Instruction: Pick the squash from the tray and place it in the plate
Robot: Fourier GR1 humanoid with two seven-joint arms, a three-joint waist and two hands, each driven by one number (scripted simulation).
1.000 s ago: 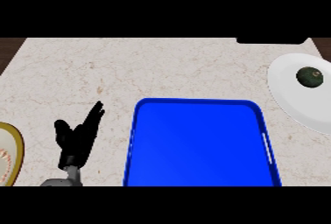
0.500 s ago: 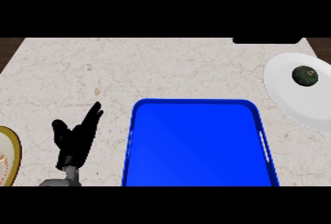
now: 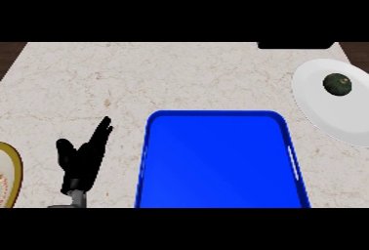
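Change: across the earlier frames the plate and tray slide a little leftward in the view, the left hand slightly leftward too; nothing has moved relative to the counter, so the head has likely panned.
Squash: the squash (image 3: 337,84) is a dark, roundish lump lying in the white plate (image 3: 317,108) at the view's right edge; its long axis cannot be made out.
Tray: the blue tray (image 3: 216,161) sits in the middle, just left of the plate, with nothing visible in it.
Progress: judged from this, the placing looks done.
Key relation: the squash lies far to the right and up from the left hand (image 3: 83,156), with the tray between them; the right hand would be nearer, but it is out of view.
Hand state: left hand rests beside the tray, fingers straight and spread upward, holding and touching nothing.
Surroundings: a yellow-rimmed dish (image 3: 7,176) shows at the left edge of the marbled counter (image 3: 108,78).
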